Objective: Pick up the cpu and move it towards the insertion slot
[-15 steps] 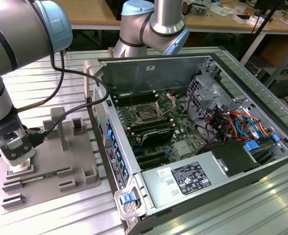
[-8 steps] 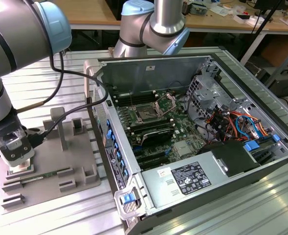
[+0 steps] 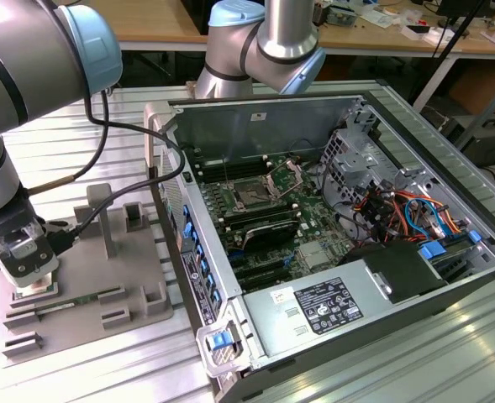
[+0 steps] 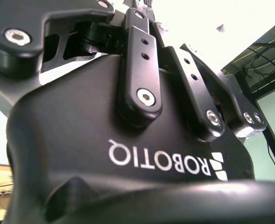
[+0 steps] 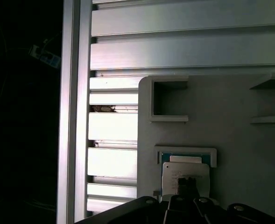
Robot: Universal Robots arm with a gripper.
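Pickup doesn't look done yet imo. The cpu (image 5: 184, 171) sits flat in its pocket on the grey tray (image 3: 121, 285), lower left of the exterior view, with the claw (image 3: 27, 270) right down over it. The claw is shut, with nothing in it. The insertion slot (image 3: 251, 196), mid-frame inside the open PC case (image 3: 255, 126), is well apart, so the whole carry is left.

Place: robotics lab or workshop, pretty clearly
Work surface: a slotted aluminium table (image 3: 415, 369) is used as the bench
Kit: an industrial arm (image 3: 268, 34) is seen by an opened PC case (image 3: 255, 126)
Background: cluttered wooden workbenches (image 3: 146, 21) can be made out
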